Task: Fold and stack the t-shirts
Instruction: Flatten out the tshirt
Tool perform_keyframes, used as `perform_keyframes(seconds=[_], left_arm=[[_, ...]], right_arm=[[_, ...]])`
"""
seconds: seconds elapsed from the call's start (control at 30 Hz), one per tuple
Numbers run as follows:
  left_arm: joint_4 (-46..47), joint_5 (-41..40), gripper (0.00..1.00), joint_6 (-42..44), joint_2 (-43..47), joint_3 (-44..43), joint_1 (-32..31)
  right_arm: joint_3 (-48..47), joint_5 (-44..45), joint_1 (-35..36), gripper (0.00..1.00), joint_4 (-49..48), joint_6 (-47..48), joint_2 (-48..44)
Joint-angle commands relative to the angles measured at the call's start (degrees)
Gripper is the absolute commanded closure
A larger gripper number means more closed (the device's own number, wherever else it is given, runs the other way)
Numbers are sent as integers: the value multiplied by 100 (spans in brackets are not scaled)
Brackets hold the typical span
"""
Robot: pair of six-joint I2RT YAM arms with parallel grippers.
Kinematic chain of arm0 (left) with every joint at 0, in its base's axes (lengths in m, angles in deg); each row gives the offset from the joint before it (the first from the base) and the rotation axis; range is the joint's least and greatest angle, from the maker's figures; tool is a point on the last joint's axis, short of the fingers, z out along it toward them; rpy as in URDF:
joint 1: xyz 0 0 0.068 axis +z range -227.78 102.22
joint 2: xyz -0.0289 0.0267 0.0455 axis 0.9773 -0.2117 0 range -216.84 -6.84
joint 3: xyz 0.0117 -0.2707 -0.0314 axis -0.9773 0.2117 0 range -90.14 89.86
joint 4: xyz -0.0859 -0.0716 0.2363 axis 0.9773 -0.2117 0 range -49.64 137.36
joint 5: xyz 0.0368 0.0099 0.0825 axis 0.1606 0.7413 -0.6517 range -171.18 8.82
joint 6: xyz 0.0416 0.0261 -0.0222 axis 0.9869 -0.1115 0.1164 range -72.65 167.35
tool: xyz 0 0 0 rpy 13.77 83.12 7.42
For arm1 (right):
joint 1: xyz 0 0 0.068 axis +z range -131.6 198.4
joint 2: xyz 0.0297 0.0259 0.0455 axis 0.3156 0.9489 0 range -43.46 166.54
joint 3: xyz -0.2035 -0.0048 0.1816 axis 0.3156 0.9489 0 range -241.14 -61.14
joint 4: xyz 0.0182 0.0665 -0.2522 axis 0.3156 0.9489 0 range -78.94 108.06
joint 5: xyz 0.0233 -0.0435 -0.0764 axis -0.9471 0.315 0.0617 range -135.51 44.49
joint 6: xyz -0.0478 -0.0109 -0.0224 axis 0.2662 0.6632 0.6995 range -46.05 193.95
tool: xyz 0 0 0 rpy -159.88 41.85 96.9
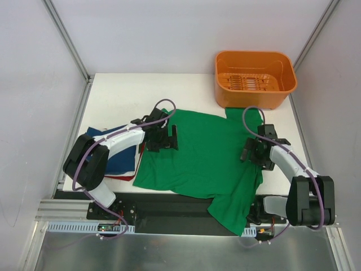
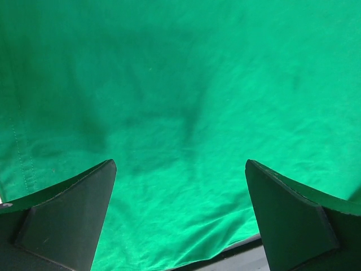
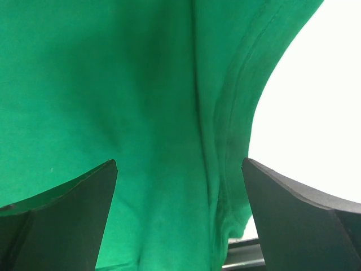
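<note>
The bright green t-shirt [image 1: 203, 155] lies spread flat across the middle of the table, one sleeve hanging over the near edge. A navy blue t-shirt [image 1: 121, 159] lies at the left with a red edge [image 1: 127, 178] under it. My left gripper [image 1: 164, 138] is open and empty above the green shirt's left part; the left wrist view shows the green cloth [image 2: 180, 101] between the spread fingers [image 2: 67, 214]. My right gripper [image 1: 251, 149] is open and empty over the shirt's right side; the right wrist view shows its neckline [image 3: 237, 113].
An orange plastic basket [image 1: 255, 79] stands at the back right of the white table [image 1: 121, 96]. Grey walls and metal rails close in the sides. A black strip runs along the near edge [image 1: 169, 206].
</note>
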Motion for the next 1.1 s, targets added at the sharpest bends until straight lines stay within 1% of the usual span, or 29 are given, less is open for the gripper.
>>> perform_keyframes(seconds=[0.0,0.03,0.07,0.17,0.2,0.33,0.5,0.53,0.77,0.83,0.93,1.0,1.03,1.07], left_arm=[[318,128,1,-195,-236,82,-27],[327,110,1,-195,-307,82,-36],[327,102,0,-195,-420,65,-36],[327,-12,1,-230,-623,-5,-18],[327,-13,1,-230,-676,-14,8],[318,13,1,-178,-887,-155,113],[318,75,1,-72,-1072,-392,219],[318,75,1,-46,-1116,-453,228],[309,233,1,77,-1529,-1068,245],[292,260,1,78,-1477,-1104,254],[265,269,1,60,-1065,-1017,245],[222,216,1,25,-818,-815,245],[169,198,1,-10,-530,-727,254],[64,181,1,-71,-362,-526,245]], right_arm=[[-262,-815,-424,3,-558,86,585],[-350,-774,-425,3,-523,77,727],[-551,-704,-573,3,-444,86,859],[-745,-607,-855,3,-461,95,1299],[-833,-311,-934,3,-513,112,1500],[-1255,61,-1005,3,-698,235,2090],[-1949,97,-1172,3,-689,428,2696],[-2220,70,-1181,3,-690,490,2784],[-3109,-26,-1190,3,-830,912,3435],[-3154,-149,-1190,3,-839,912,3401],[-2935,-273,-1181,3,-857,798,3041],[-2647,-203,-1181,3,-743,728,2593],[-2532,-168,-1172,3,-707,614,2409],[-2382,-115,-1181,3,-629,605,2007]])
